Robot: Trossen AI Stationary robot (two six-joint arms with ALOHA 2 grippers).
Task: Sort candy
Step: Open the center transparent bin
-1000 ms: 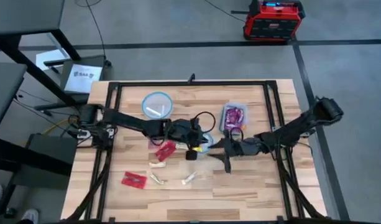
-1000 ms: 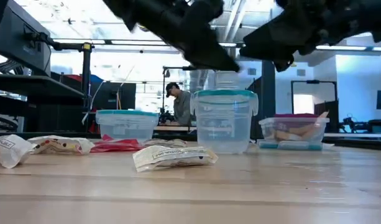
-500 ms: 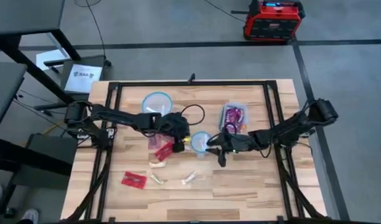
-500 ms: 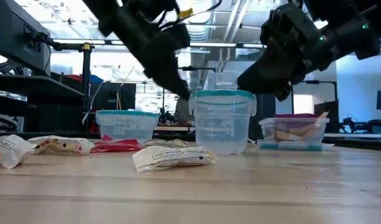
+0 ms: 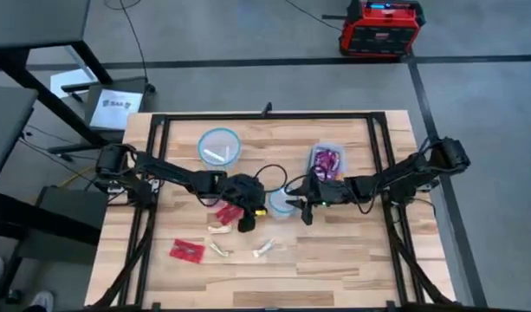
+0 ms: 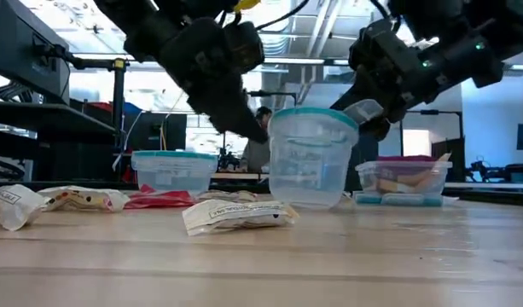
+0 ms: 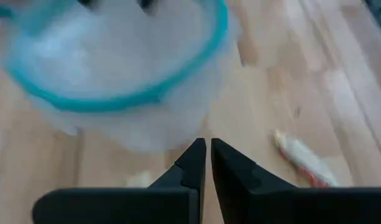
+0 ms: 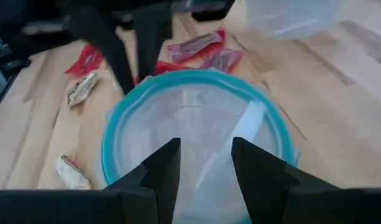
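A clear round container with a blue rim stands tilted at mid-table. My right gripper is open at the container's right rim. My left gripper is shut beside the container's left wall. Candy lies loose on the wood. There are red packets and cream sticks. My left gripper's shut fingertips stand against the container's left wall, slanting down from the left. I cannot tell whether they touch it. My right gripper reaches the rim's right side from the right, slanting down. Its open fingers hide that part of the rim, so a hold cannot be told.
A second round container stands at the far left. A rectangular container with purple packets stands at the far right. Black frame rails run along the table's sides. Bare wood lies along the near edge.
My left gripper has swung from the container's right side across to its left, toward the near edge. My right gripper has moved left up to the container's rim. The container, upright before, now leans.
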